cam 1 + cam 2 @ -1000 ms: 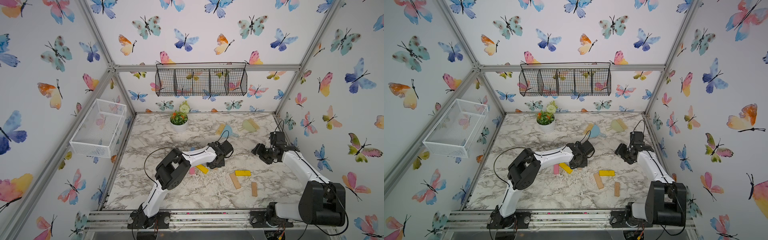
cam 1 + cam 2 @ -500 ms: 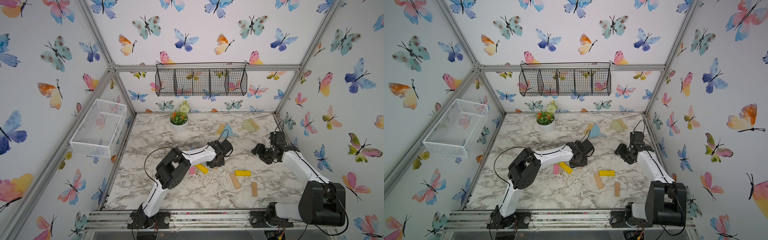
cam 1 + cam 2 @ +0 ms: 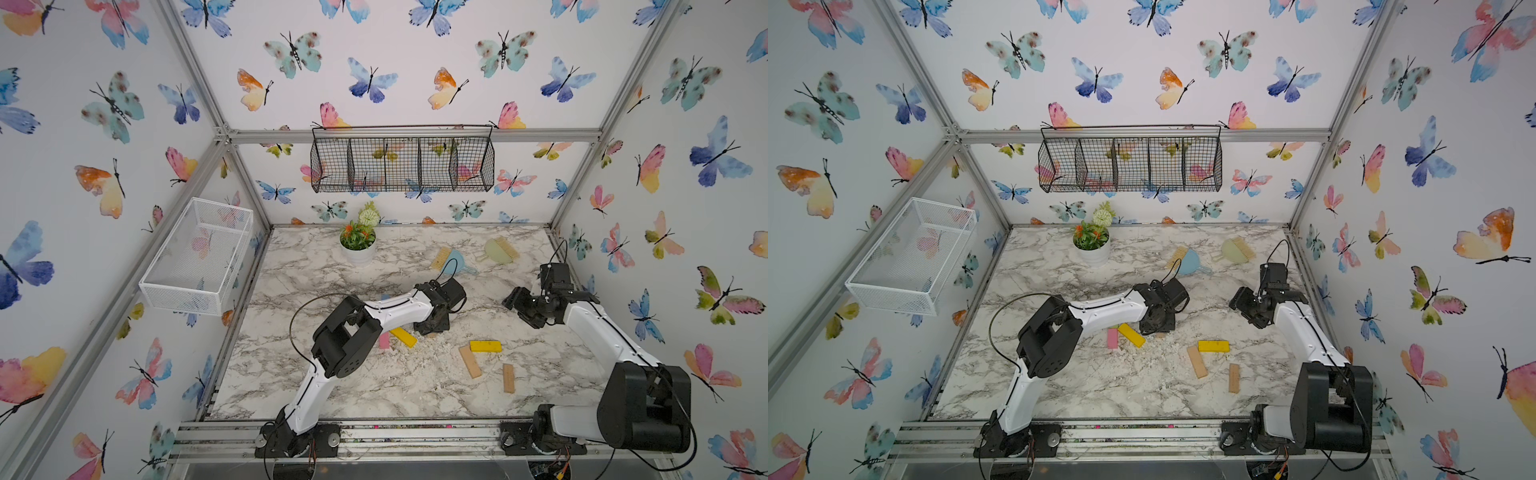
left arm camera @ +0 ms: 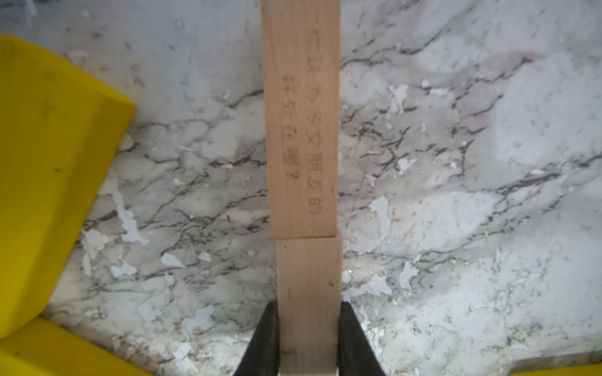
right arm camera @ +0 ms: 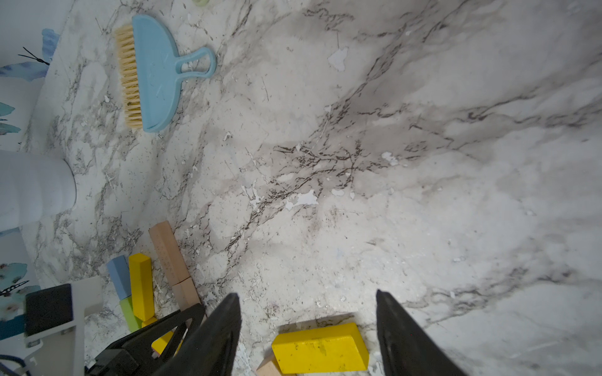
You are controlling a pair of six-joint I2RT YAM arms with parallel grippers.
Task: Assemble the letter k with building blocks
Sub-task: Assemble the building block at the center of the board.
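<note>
Butting a tan bar (image 4: 309, 267) end to end against a printed bar (image 4: 301, 130), the left hand (image 4: 308, 307) pinches it by its long sides, low at the table (image 4: 456, 195). The seam shows a slight sideways offset. The two bars in line look like the stem of the k, so the step in hand is probably finishing that stem. A yellow bar (image 4: 49, 162) lies near it, apart. The next move likely calls for squaring the seam, then letting go without dragging the bar. The right hand (image 5: 306, 294) hangs spread and empty over a second yellow bar (image 5: 321, 346), well apart from the stem and a candidate for a diagonal.
</note>
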